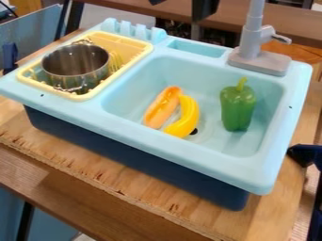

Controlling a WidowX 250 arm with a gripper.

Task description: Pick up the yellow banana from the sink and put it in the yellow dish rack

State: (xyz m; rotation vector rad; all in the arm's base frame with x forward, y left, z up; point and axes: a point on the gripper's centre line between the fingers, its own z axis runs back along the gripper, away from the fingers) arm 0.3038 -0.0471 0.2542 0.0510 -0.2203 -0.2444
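Tool [181,11] is hanging released beyond sink [141,134] far edge, pre-grasp; reaching banana [187,117] or pepper [237,109] is calling for lowering.

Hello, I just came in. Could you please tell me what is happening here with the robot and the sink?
The black gripper is at the top edge, behind the toy sink, its fingers apart and nothing visible between them. In the basin, a banana lies against a toy hot dog, with a green pepper to their right. A metal pot sits in the yellow rack.
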